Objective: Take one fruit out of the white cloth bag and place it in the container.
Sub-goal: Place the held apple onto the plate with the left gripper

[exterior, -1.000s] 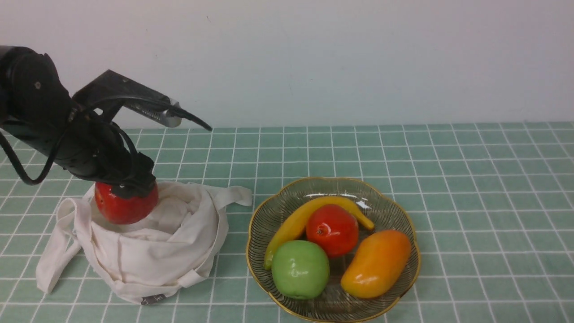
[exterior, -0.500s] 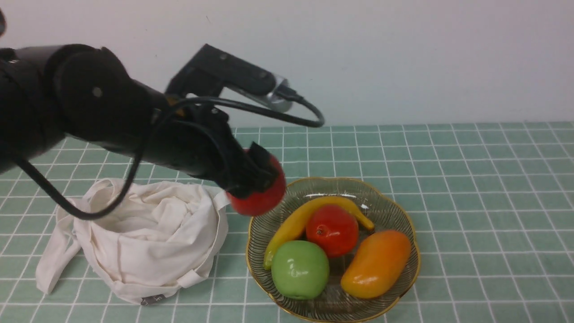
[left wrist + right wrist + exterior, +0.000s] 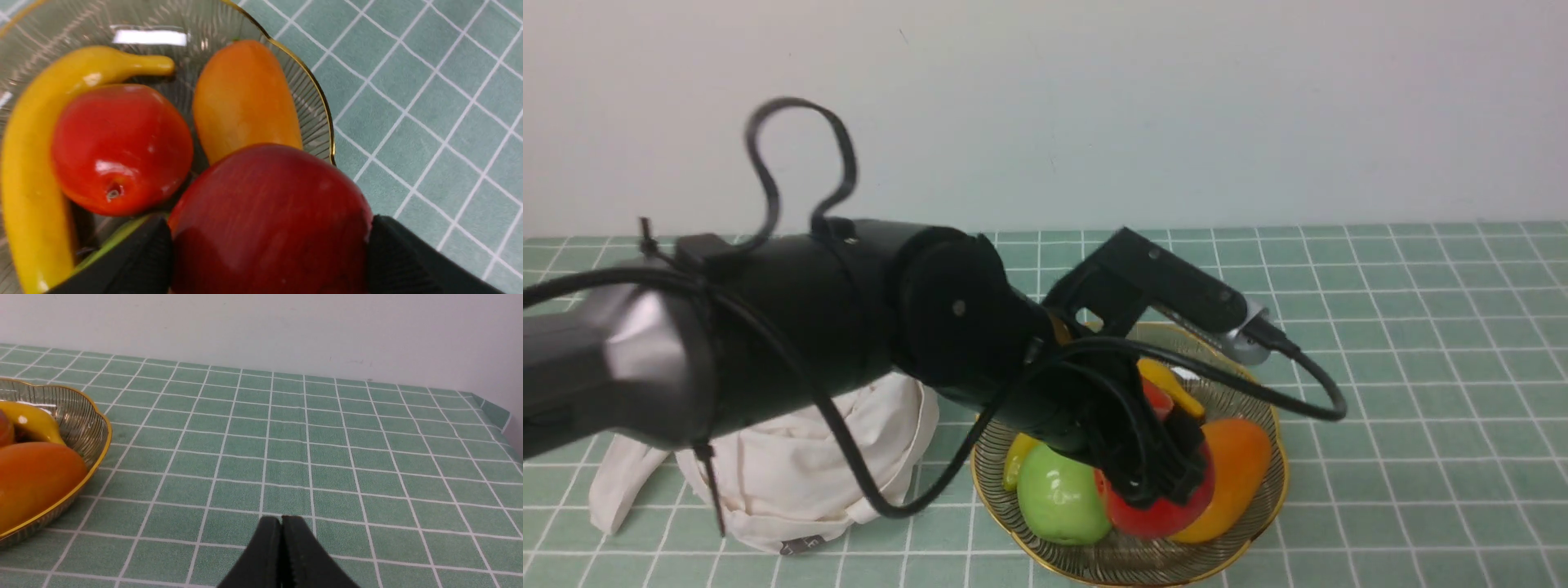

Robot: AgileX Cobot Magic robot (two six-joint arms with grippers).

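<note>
On green checked tablecloth (image 3: 1421, 367). Done with the off-white soft fabric tote (image 3: 792, 482): slumped left of the bowl, partly hidden by the arm. Now at the wide shallow clear glass bowl with gold scalloped rim (image 3: 1241, 539). Holds glossy deep crimson apple (image 3: 269, 220) clamped between the fingers of left gripper (image 3: 1156, 482), over the bowl (contact with glass: cannot tell). Left, by my read: lower, release, back out. Right gripper (image 3: 282, 555) pinched together, empty, well apart.
</note>
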